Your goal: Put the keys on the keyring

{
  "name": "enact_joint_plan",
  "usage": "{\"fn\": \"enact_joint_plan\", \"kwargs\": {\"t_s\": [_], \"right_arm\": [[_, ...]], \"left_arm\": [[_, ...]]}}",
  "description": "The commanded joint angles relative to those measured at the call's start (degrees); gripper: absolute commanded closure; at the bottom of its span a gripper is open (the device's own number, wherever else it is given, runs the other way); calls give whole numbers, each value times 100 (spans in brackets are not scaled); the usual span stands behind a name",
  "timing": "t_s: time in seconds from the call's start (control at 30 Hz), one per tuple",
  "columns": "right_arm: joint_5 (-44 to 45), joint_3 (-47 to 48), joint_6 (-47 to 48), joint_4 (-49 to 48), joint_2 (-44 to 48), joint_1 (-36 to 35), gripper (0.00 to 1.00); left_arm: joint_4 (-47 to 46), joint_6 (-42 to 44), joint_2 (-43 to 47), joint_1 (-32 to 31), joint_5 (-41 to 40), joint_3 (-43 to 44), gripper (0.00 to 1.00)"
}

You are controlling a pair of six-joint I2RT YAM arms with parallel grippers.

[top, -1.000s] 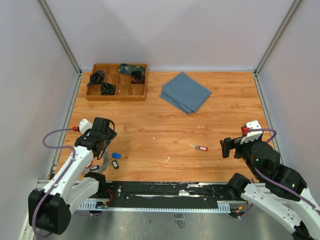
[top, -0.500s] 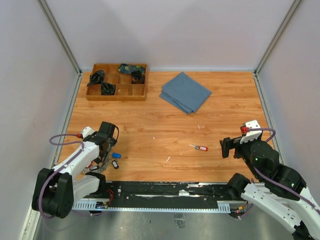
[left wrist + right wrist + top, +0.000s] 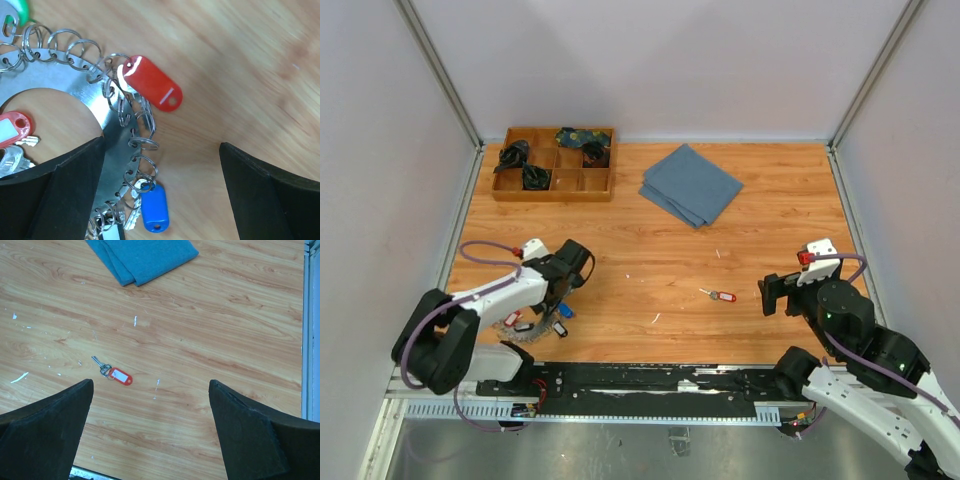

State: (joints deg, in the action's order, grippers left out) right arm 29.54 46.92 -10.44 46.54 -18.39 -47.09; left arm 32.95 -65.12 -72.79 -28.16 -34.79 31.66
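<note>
Lying at the overhead view's lower left, the keyring (image 3: 520,325) sits just beside the left jaws; a red-tagged key (image 3: 720,295) rests on the worktop (image 3: 770,200). Left wrist view — jaws spread wide, empty, the keyring's red tag (image 3: 150,82) between them. Right wrist view — right jaws parted, empty, the key (image 3: 114,373) lower left.

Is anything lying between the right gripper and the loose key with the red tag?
Nothing visible. The key lies alone on the table, in front of the open right gripper. The blue cloth is farther away, beyond the key.
</note>
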Motion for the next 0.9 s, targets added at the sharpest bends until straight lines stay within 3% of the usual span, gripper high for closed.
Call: {"fn": "enact_joint_plan", "kwargs": {"t_s": [0.0, 0.33, 0.47, 0.67, 0.87], "right_arm": [[16, -59, 35, -40, -33, -23, 2], [83, -76, 16, -33, 4, -21, 2], [126, -85, -10, -23, 24, -25, 2], [80, -49, -20, -23, -49, -21, 2], [-317, 268, -250, -115, -533, -24, 2]], "left_arm": [[-676, -666, -814, -797, 567, 378, 0], [-636, -718, -2902, -2892, 535, 2578, 0], [-228, -479, -3341, -3391, 168, 3475, 0], [-573, 656, -2396, -3422, -285, 3355, 0], [-1482, 1924, -643, -3120, -283, 2309, 0]]}}
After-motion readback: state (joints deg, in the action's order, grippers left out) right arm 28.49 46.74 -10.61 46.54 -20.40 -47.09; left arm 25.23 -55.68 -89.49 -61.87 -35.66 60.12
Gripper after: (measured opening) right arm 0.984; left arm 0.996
